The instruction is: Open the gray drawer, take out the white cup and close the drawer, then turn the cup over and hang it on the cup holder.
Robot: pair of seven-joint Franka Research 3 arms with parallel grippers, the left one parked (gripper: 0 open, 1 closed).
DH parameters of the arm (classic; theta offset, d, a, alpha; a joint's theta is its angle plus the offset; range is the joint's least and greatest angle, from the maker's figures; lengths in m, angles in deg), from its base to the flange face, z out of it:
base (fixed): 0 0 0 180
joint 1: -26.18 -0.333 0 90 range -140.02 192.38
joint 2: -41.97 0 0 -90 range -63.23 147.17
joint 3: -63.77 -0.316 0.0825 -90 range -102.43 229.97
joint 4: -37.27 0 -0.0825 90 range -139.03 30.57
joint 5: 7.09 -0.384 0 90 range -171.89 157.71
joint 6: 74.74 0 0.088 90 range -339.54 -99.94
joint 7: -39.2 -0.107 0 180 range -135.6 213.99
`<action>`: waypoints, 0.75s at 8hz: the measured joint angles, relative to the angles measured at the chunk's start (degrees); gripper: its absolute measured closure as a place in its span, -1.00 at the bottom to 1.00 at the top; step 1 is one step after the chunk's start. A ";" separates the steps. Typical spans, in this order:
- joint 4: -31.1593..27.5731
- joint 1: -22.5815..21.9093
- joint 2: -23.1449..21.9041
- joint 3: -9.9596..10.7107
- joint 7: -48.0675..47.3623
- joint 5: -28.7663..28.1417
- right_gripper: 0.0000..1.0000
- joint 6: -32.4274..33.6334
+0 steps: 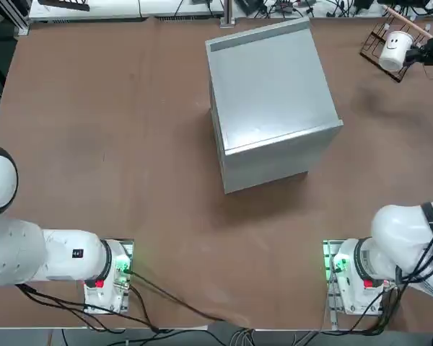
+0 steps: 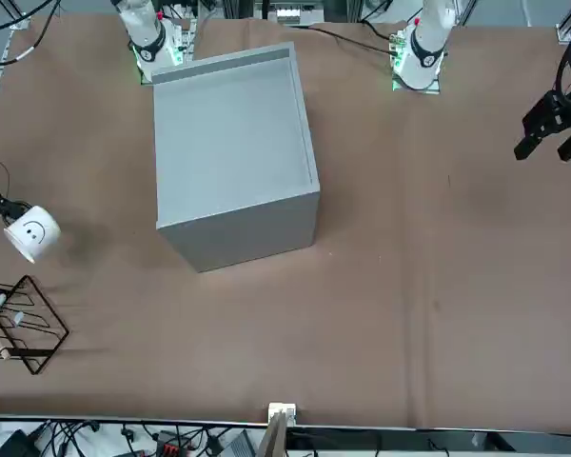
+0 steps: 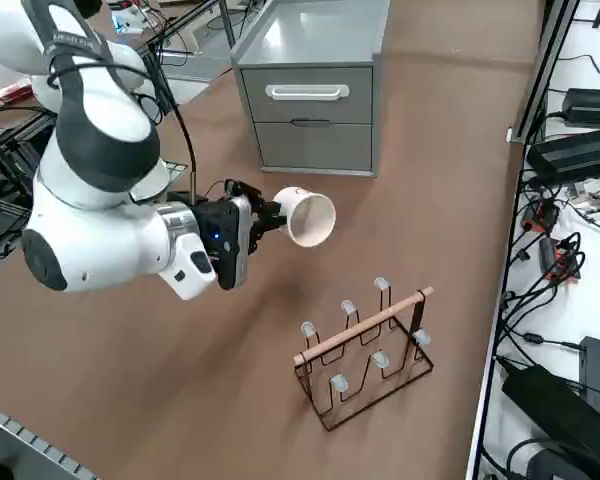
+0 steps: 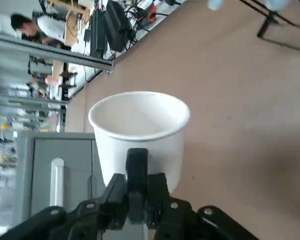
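While the gray drawer (image 3: 310, 93) sits shut in its box, the right gripper (image 3: 268, 221) holds the white cup (image 3: 306, 217) tight by its side, up in the air near the cup holder (image 3: 365, 352). The cup lies on its side with its mouth facing sideways to the gripper, likely so it can tip over and slip onto a peg

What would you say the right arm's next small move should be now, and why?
Probably carry the white cup toward the cup holder while tipping its mouth down. The right gripper holds it on its side in the air, the gray drawer looks shut, and the holder's pegs are bare.
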 joint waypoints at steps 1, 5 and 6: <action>-0.05 0.25 1.14 0.07 -1.67 -0.28 0.61 0.14; -0.08 0.92 4.16 0.29 -13.05 -2.81 0.61 0.16; 0.02 1.11 4.16 0.29 -13.53 -2.92 0.61 0.22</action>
